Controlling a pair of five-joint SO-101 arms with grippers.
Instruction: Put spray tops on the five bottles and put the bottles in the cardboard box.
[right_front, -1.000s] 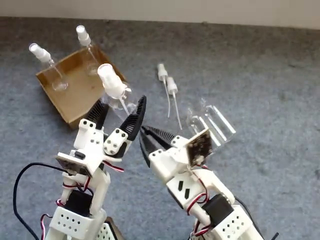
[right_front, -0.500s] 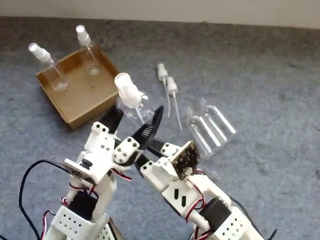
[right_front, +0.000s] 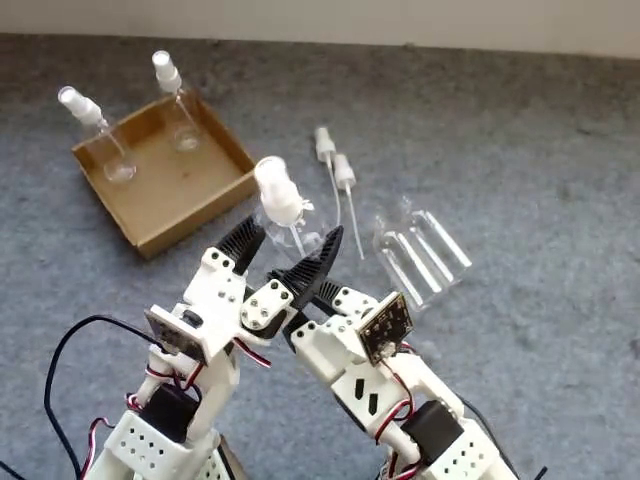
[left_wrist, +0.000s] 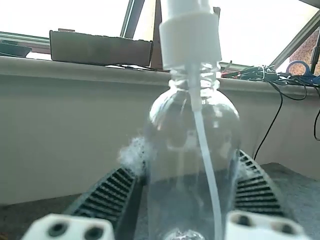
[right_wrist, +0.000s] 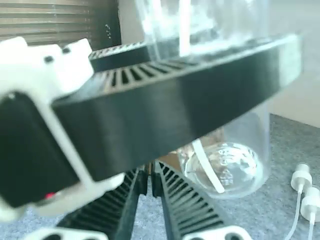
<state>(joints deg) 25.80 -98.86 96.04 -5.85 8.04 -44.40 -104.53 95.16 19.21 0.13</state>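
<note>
Over the table, between the arms: left gripper (right_front: 292, 240) clenched on the bottle (right_front: 278, 195), held clear of the surface.
Bottle axis: near upright, spray top up, body between the fingers.
Box bearing: cardboard box (right_front: 105, 200) lies ahead and left, near; two capped bottles stand inside.
Right gripper (right_wrist: 149, 180): pinched closed on nothing, just under the bottle.
Nearer arm: left, likely the carrier.

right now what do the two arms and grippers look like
The left arm and right arm are white plastic, perforated at the base. The left gripper and right gripper have black ribbed, tapered fingers. Red and white wires loop at joints.
</note>
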